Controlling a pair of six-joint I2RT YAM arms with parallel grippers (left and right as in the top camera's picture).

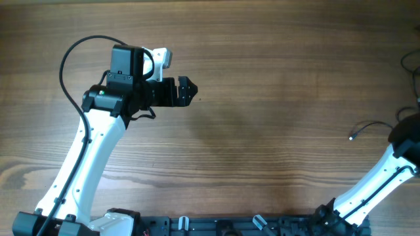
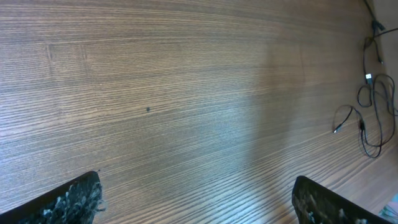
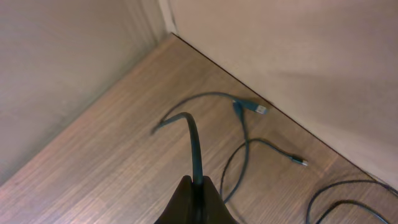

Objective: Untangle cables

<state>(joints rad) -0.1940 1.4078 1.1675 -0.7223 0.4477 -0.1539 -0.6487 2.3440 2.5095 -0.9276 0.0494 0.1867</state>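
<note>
The cables are thin black cords lying in loose loops at the table's far right; the left wrist view shows them. My right gripper is shut on one cable, which rises from the jaws and arcs to a free end. In the overhead view another cable lies left of my right gripper, ending in a small plug. Other cables with plug ends lie on the wood beyond. My left gripper is open and empty over bare wood at the upper left, far from the cables; its jaws are wide apart.
Another cord loop shows at the table's right edge. A wall meets the table just behind the cables in the right wrist view. The arm bases and their thicker wires are at the front and left.
</note>
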